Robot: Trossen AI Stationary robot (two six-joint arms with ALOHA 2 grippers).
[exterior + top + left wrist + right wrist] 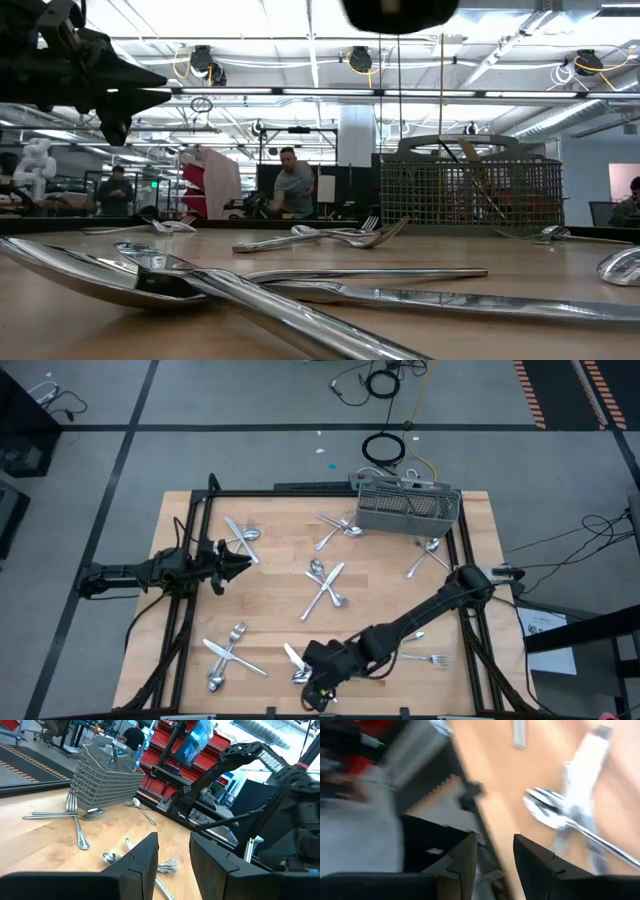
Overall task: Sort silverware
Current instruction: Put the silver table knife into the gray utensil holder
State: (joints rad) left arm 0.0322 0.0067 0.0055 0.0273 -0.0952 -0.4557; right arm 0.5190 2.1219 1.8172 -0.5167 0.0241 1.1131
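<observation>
Several clusters of silverware (pixel 325 582) lie scattered over the wooden table (pixel 270 615), and we log them from left to right as the overhead camera shows them. Left gripper (pixel 243 565) hangs above the table's left side, just beside a crossed group near the far left (pixel 243 538); its wrist camera shows a narrow gap between the fingers (pixel 145 857) with nothing in it. Near the front left we see a fork, knife and spoon crossed together (pixel 228 651). Centre holds another crossed group. Right gripper (pixel 318 682) hovers above the table near the front edge, right beside a knife and spoon (pixel 296 663); its own camera is blurred, showing a spoon (pixel 547 810) ahead of slightly parted, empty fingers (pixel 460 865). Right arm crosses over the front right, where a fork (pixel 427 658) lies beside it. Far right, the grey wire basket (pixel 408 508) is tilted on the far edge, with crossed pieces (pixel 428 554) in front of it. From table height, big out-of-focus spoons (pixel 150 272) block the foreground, and people stand in the room beyond.
</observation>
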